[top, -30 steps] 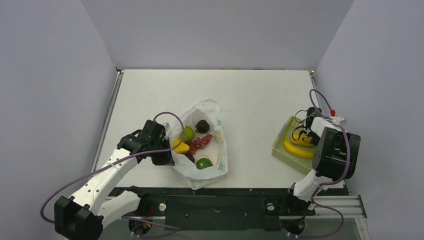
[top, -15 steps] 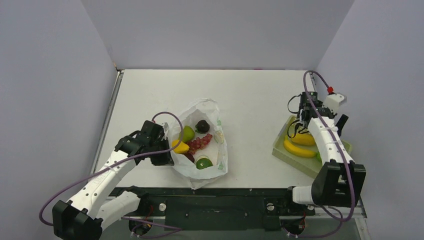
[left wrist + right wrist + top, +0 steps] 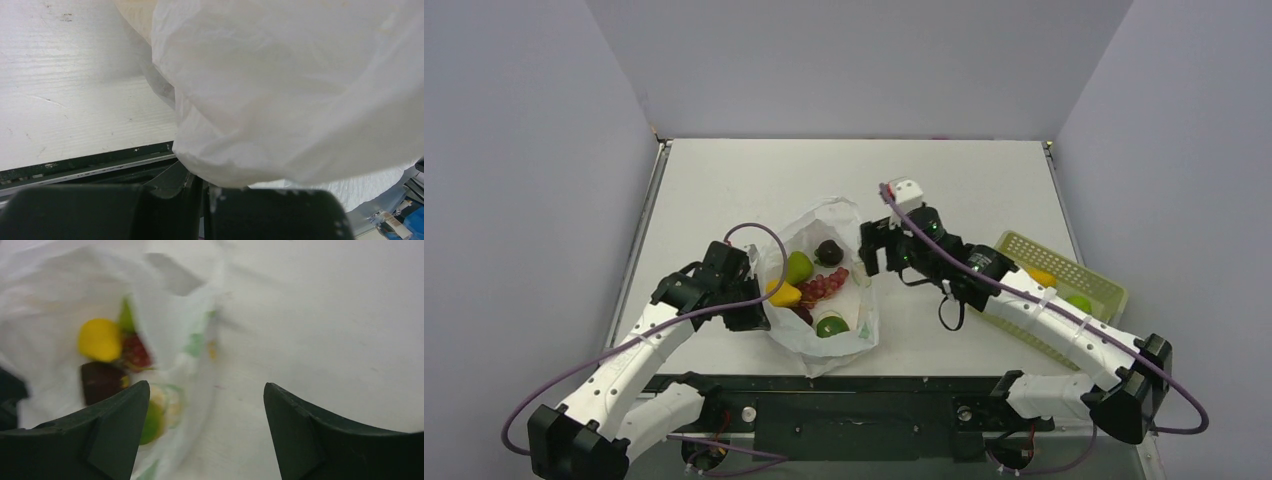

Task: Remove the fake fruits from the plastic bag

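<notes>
The plastic bag [image 3: 856,318] lies open in the middle of the table. Inside it I see the fake fruits: a green pear [image 3: 799,267], a dark purple round one [image 3: 828,252], a red grape bunch [image 3: 822,285], a yellow piece [image 3: 785,294] and a green lime [image 3: 831,326]. My left gripper [image 3: 759,301] is shut on the bag's left rim; in the left wrist view a fold of the bag [image 3: 280,90] is pinched at my left gripper [image 3: 205,192]. My right gripper [image 3: 869,252] hangs open and empty over the bag's right edge. Blurred in the right wrist view, the yellow piece [image 3: 100,340] and the purple one [image 3: 102,381] lie left of the right gripper [image 3: 206,390].
A pale yellow-green perforated basket [image 3: 1056,262] stands at the right, partly under my right arm, with a yellow fruit [image 3: 1041,277] and a green one [image 3: 1079,302] in it. White table [image 3: 724,190] surrounds the bag; its dark front edge [image 3: 85,162] is close to the left gripper.
My right arm has swung left from the basket across the table to the bag's right edge, jaws open. The left arm and the bag have not moved.
</notes>
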Controlling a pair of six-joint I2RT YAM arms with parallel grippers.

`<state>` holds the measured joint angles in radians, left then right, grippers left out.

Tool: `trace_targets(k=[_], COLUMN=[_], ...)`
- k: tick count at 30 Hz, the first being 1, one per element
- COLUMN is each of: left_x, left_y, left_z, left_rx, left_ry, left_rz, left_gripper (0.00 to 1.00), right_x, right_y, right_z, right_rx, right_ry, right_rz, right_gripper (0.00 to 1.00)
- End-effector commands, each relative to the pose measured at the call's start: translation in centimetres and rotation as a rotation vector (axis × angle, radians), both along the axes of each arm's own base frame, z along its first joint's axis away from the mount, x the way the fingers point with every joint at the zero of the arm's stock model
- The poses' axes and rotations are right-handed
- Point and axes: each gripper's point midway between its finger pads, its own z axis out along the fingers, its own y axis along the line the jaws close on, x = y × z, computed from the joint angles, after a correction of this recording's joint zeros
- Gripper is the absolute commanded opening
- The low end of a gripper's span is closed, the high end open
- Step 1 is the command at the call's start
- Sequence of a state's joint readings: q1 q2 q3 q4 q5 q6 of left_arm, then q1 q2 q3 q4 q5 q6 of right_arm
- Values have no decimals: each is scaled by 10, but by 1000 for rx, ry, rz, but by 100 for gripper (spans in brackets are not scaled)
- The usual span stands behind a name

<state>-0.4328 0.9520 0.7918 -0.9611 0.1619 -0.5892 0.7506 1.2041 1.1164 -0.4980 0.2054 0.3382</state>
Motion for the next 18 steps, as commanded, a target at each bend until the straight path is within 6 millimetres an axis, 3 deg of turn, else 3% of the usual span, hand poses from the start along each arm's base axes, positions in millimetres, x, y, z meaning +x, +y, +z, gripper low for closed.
trace_targets(k=[1, 4, 8, 9, 12, 13, 14, 18], left_x=[2, -1, -6, -7, -8, -8, -7, -8], left_y=[0, 3, 7, 7, 8, 8, 9, 10], left_z=[5, 9, 5, 4, 5, 5, 7, 8], left_rx=[-14, -16, -7, -10, -10, -9, -8, -9], left_ry=[-3, -20, -6, -2, -2, -6, -14, -16], left_rz=[25, 40, 49, 50, 61, 64, 68, 72], left_gripper=[0, 0, 0, 0, 0, 0, 0, 0], right_x=[-63, -86, -87, -84, -76, -73, -70, -54], right_y=[120, 161, 193, 201, 214, 219, 221, 219], right_z=[42, 23, 1, -15, -42, -63, -66, -101], right_rx=[252, 227, 158, 136, 100, 76, 79, -1], right_ry=[-52, -27, -33, -5, 35, 74, 77, 87], right_rz=[540, 700, 807, 816, 814, 812, 797, 705], right_gripper=[77, 75, 70, 68, 66, 65, 62, 56])
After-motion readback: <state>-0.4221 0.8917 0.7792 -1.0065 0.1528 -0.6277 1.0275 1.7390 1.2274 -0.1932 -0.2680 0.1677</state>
